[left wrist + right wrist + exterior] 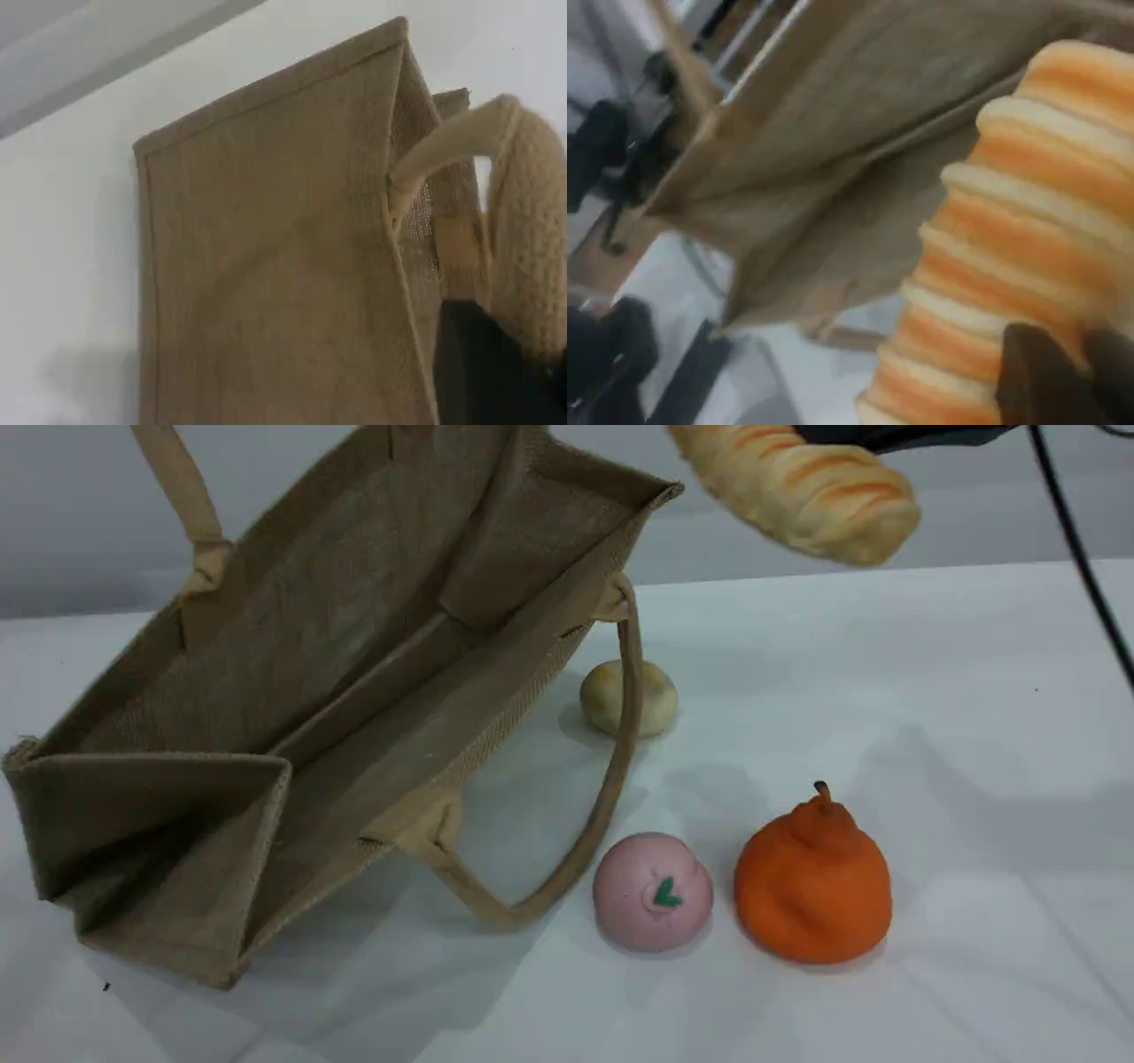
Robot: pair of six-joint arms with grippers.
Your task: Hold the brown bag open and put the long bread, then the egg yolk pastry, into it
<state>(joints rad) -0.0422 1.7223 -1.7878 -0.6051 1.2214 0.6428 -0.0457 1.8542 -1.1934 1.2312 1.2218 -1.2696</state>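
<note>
Brown woven jute tote bag (354, 691) sits on the left of the white table (974, 735), tipped so that I look straight into its wide-open mouth and down to the creased floor inside. Its far beige rope-like handle (186, 496) runs up and out of the top of the scene view. On my left wrist camera that woven handle (532, 230) lies over the dark tip of the left gripper (496, 372), with the bag's flat side (266, 266) filling the rest. The jaws are closed tight on that handle, and the bag hangs tilted from it. The near handle (625, 691) droops from the front rim onto the table in a long loop, crossing in front of the small round pale cream-yellow egg yolk pastry (602, 695), which lies just beside the bag's right wall. Now the long golden-yellow ribbed bread (797, 491): it is up in the air at the top of the scene view, slanting, to the right of the bag's far corner and not over the mouth. The right gripper (886, 434) is clamped on it. My right wrist camera shows the bread's orange ridges (1010, 266) running up from the dark fingertips (1036, 381), blurred, with the bag (859, 159) beyond. Nearer me, a pink round bun with a green leaf mark (651, 890) and an orange pear-shaped piece with a stem (811, 886) lie just beside each other on the table.
</note>
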